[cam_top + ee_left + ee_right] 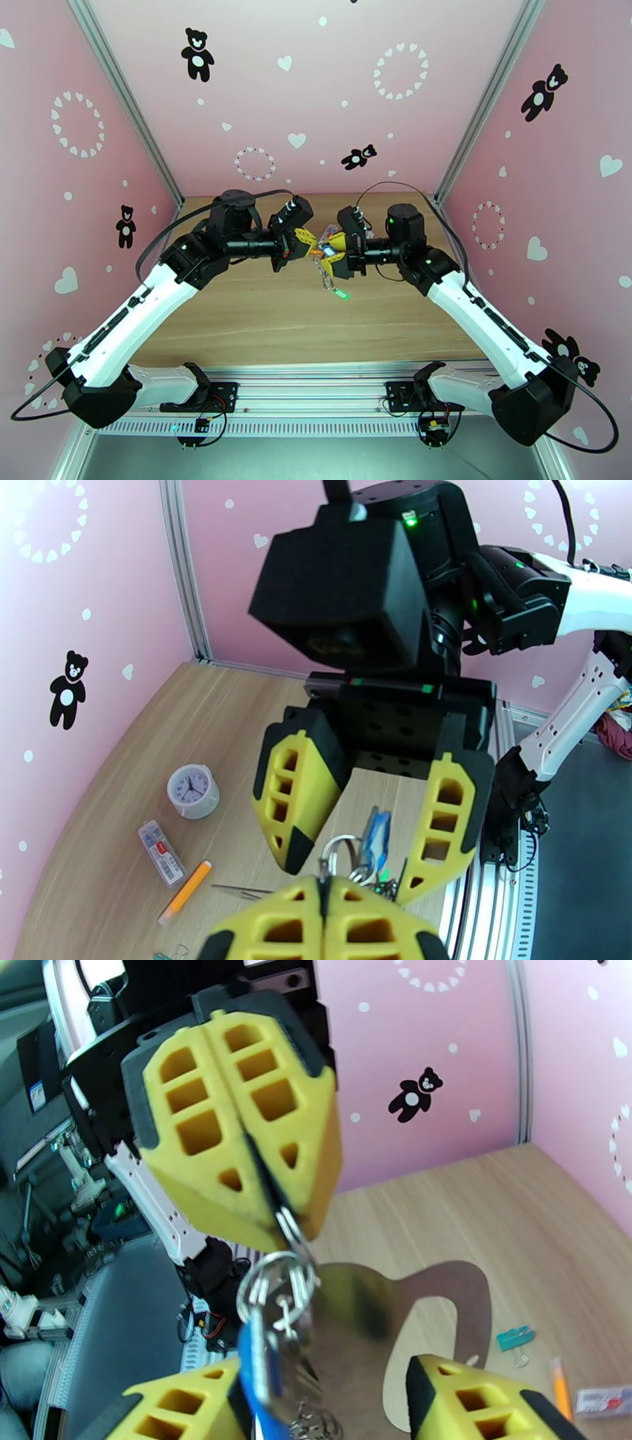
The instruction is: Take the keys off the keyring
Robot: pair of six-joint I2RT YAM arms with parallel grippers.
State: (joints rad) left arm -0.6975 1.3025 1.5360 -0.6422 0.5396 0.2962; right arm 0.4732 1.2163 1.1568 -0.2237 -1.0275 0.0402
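Left gripper (304, 243) is clenched: its ribbed yellow fingers (308, 1149) are pressed flat together on a thin steel loop of the keyring (278, 1280). The keyring dangles in the air between both grippers, over the middle of the wooden table (237, 316), with shiny split rings up top and fine chain links below. I count two keys. The blue key (257, 1370), flat with a plastic head, hangs between the right gripper's (353, 875) jaws, close by one finger. The green key (341, 294) hangs lowest, clear of both grippers. Right gripper is released, jaws spread, pinching nothing. On the far part of the table lie one round white clock (192, 789) and one slim orange pen (186, 890), near each other.
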